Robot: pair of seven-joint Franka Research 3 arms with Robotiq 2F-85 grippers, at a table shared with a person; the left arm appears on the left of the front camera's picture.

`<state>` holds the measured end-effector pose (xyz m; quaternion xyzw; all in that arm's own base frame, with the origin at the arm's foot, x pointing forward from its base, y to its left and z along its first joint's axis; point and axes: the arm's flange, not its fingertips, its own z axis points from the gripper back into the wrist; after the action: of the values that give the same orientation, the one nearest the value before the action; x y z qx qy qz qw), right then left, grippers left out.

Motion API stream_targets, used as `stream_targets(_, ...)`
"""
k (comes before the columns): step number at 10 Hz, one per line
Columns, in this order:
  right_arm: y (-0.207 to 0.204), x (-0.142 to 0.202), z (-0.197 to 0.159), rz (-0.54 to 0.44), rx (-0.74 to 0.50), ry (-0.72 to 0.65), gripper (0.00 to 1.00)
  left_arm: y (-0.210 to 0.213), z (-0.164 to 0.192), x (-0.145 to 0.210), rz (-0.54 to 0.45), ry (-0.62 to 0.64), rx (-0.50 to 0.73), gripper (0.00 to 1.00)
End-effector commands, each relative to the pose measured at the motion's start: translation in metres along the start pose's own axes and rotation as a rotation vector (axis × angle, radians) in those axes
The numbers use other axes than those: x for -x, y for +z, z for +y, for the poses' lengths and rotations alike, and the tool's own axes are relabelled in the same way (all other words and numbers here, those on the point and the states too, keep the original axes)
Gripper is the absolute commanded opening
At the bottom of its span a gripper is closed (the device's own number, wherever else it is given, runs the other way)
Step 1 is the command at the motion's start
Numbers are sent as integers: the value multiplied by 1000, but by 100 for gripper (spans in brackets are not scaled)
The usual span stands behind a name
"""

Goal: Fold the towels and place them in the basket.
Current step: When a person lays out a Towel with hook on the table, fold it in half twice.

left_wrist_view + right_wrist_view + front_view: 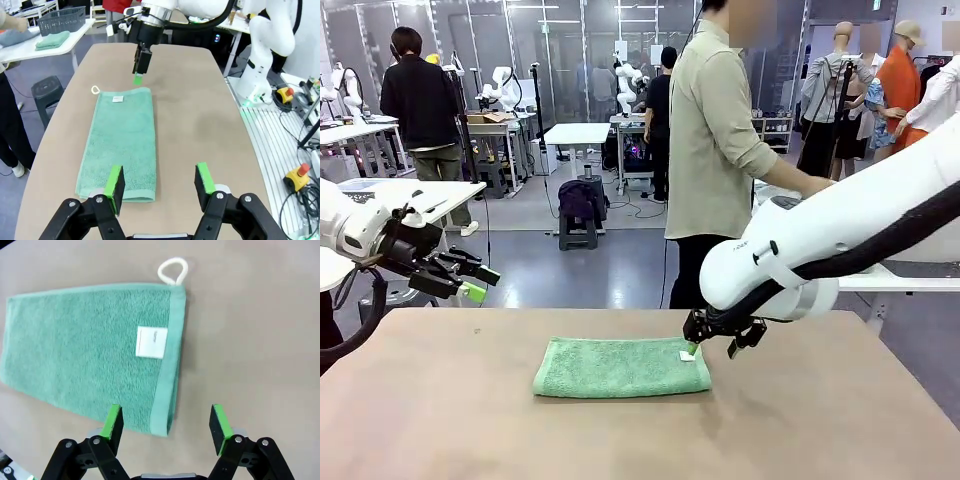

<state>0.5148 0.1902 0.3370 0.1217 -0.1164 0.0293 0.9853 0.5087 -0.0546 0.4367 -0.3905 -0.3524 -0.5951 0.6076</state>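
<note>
Right now your right end effector (pixel 716 346) hangs just above the near corner of the mint towel (pixel 620 367), at its looped short end. Its jaws are spread wide with nothing between them. The left end effector (pixel 159 182) is also parted and empty, raised well beyond the opposite short end.

The towel lies flat mid-counter, apparently doubled already, with the white loop (pixel 172 271) and label (pixel 151 342) at the right arm's end. I judge the folding step is in hand, with the end-over-end fold not yet made. The next move calls for lowering the right end effector, pinching the hem at that corner and carrying it toward the left end. Go low enough to catch both layers.

Bare counter (pixel 440 400) surrounds the towel on every side, and its edges are well apart from the cloth, so you have room to sweep. The basket (pixel 61 21) sits on a separate side table (pixel 30 52) across a gap, with another folded towel (pixel 52 40) just beside it.
</note>
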Motion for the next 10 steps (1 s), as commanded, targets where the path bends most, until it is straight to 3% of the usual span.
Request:
stream_targets(1, -8, -15, 7, 12, 19, -51, 87, 1, -2, -2, -2, -4, -2, 72)
stream_targets(6, -34, -22, 10, 19, 69, -133, 87, 1, -2, -2, -2, -4, -2, 72)
stream_targets(7, -37, -23, 11, 19, 73, -152, 67, 1, -2, -2, -2, -4, -2, 72)
stream_targets(10, -43, -24, 14, -2, 78, -161, 67, 1, -2, -2, -2, -4, -2, 72)
